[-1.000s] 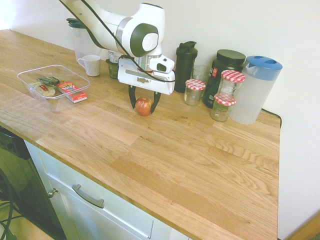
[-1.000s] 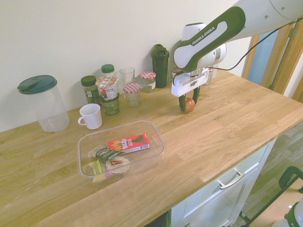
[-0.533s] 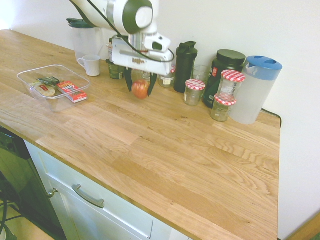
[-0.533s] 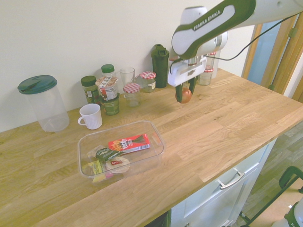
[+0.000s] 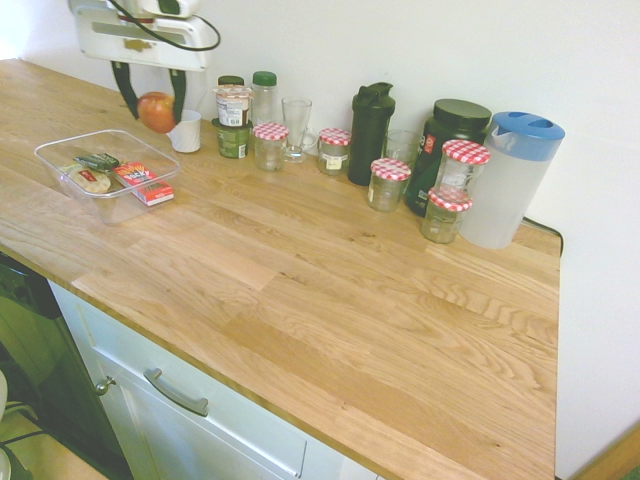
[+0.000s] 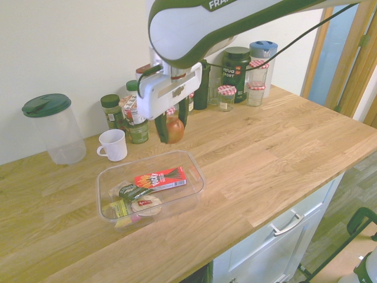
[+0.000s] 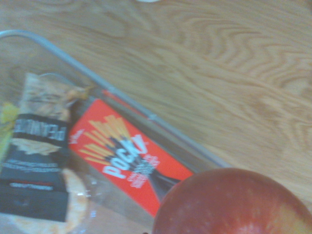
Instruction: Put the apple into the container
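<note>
Gripper (image 6: pixel 172 125) pinches the apple (image 6: pixel 175 129) between its two dark fingers, one on each side of the fruit at about its widest girth; gripper points straight down, apple hangs clear above the desk (image 6: pixel 283 147). The container (image 6: pixel 194 190) lies below the gripper and slightly off to one side: in the wrist view its clear rim (image 7: pixel 122 95) runs just beside the apple (image 7: pixel 234 202), so the fruit looks to sit over the near edge, not yet over the middle. Inside the container: a red Pocky box (image 6: pixel 160 178) and a dark peanut packet (image 7: pixel 41 146) with other small snack packs. White mug (image 6: pixel 112 144) stands close behind the gripper, jars and bottles beyond it. Handling judgement: apple is firm, smooth-skinned, round, moderately heavy for its size; likely to roll once let go and may bruise if dropped from height. A grip across the equator seems the right hold, since a higher or lower pinch could squeeze it out. Container looks thin and light; it may skid if bumped. A low release over bare tray floor beside the Pocky box seems best.
</note>
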Robot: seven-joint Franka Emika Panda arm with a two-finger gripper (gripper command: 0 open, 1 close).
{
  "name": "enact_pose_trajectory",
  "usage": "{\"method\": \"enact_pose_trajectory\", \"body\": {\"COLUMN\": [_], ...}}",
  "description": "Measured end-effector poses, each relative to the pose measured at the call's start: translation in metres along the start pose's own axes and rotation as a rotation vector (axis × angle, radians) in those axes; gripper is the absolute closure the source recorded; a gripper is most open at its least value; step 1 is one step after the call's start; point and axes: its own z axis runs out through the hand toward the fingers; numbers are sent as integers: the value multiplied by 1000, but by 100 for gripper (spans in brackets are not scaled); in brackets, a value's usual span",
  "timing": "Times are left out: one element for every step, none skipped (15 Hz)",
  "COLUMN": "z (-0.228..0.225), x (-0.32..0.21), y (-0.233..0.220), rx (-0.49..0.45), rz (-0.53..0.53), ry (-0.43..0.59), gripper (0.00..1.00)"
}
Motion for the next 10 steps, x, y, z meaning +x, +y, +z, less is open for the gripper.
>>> {"method": "enact_pose_trajectory", "body": {"z": [7, 19, 33, 45, 57, 66, 75, 83, 91, 97], "x": [-8, -9, -7, -2, 3, 6, 8, 8, 7, 8], "y": [-9, -13, -14, -14, -13, -13, -11, -11, -11, -11], "rx": [-8, -19, -29, -35, -35, -38, -42, -47, -55, -62], "rz": [-4, -4, -3, 2, 10, 14, 17, 19, 19, 19], "ry": [-12, -26, -37, -46, -53, -61, -69, -78, -83, -83], "gripper": [100, 100, 100, 100, 100, 100, 100, 100, 100, 100]}}
